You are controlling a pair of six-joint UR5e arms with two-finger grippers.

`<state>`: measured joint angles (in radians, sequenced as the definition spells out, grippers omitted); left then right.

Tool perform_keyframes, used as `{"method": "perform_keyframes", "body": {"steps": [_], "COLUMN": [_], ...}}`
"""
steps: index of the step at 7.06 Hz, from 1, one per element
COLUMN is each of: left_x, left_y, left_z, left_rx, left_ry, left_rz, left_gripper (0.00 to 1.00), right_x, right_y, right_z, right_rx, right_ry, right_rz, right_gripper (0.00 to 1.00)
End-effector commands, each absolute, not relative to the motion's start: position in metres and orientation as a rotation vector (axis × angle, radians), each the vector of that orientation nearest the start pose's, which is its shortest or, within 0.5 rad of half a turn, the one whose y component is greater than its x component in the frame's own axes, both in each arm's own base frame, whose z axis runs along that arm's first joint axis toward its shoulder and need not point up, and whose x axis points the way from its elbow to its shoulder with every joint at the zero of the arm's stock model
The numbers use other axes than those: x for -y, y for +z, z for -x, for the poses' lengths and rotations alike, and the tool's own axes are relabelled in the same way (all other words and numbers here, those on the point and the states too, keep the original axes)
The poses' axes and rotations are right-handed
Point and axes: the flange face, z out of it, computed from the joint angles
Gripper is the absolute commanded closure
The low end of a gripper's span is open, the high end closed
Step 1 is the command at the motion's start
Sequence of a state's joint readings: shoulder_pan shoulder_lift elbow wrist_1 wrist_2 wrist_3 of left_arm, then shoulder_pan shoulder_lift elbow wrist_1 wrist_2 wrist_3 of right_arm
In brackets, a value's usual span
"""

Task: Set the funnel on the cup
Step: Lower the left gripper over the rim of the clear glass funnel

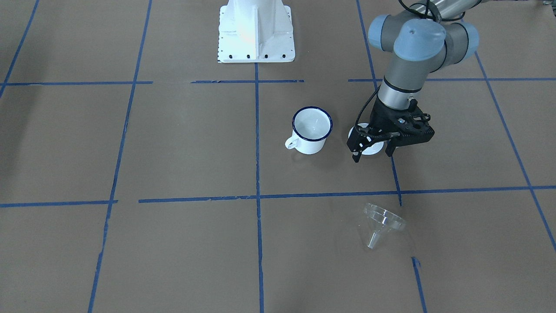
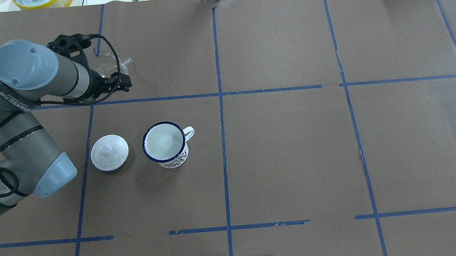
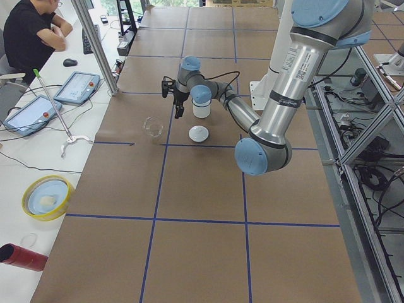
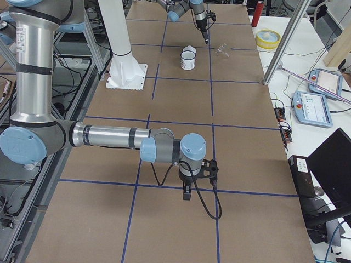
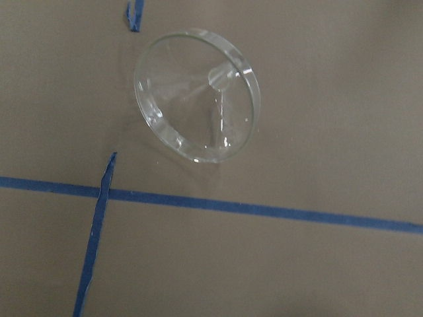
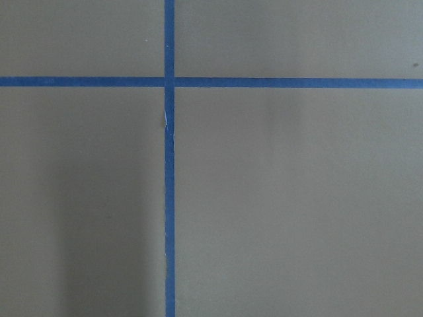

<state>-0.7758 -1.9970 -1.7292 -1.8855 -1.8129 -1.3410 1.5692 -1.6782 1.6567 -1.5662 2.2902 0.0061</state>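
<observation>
The clear plastic funnel [image 1: 382, 223] lies on its side on the brown paper, and fills the upper middle of the left wrist view [image 5: 197, 94]. The white cup [image 1: 312, 130] with a dark blue rim stands upright and empty; it also shows in the overhead view [image 2: 165, 144]. My left gripper [image 1: 372, 155] is open and empty, hanging above the table between the cup and the funnel. In the overhead view it [image 2: 122, 82] partly covers the funnel [image 2: 105, 63]. My right gripper [image 4: 186, 192] shows only in the exterior right view, far from both; it is open.
A white round knobbed lid [image 2: 109, 152] lies beside the cup, on the side away from its handle. The robot's white base [image 1: 256, 32] stands at the table's robot side. A yellow bowl [image 3: 46, 197], tablets [image 3: 77, 87] and a seated operator [image 3: 28, 35] are beyond the far edge.
</observation>
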Motion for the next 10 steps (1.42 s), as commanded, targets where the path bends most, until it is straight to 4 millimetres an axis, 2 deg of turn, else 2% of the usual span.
{"method": "perform_keyframes", "body": {"steps": [1,2,5,6,7,8,10], "left_x": [0.566,0.575,0.605,0.607,0.613,0.617,0.618], "left_y": [0.356,0.372,0.357,0.361,0.374,0.379,0.379], "left_z": [-0.39,-0.395,-0.41,-0.412,-0.416,-0.417,-0.416], "left_rx": [-1.043,-1.081,-1.095,-1.124,-1.123,-1.123,-1.124], "left_ry": [-0.596,-0.657,-0.771,-0.798,-0.814,-0.82,-0.82], "left_rz": [-0.254,-0.265,-0.29,-0.282,-0.304,-0.314,-0.314], "left_gripper": [0.0,0.0,0.0,0.0,0.0,0.08,0.7], "right_x": [0.445,0.446,0.445,0.445,0.445,0.445,0.445], "right_y": [0.67,0.669,0.67,0.67,0.67,0.67,0.67], "right_z": [-0.067,-0.067,-0.067,-0.067,-0.067,-0.067,-0.067], "right_rx": [0.719,0.719,0.719,0.719,0.719,0.719,0.719], "right_ry": [0.01,0.01,0.01,0.01,0.01,0.01,0.01], "right_rz": [0.019,0.017,0.019,0.019,0.019,0.019,0.019], "right_gripper": [0.0,0.0,0.0,0.0,0.0,0.0,0.0]}}
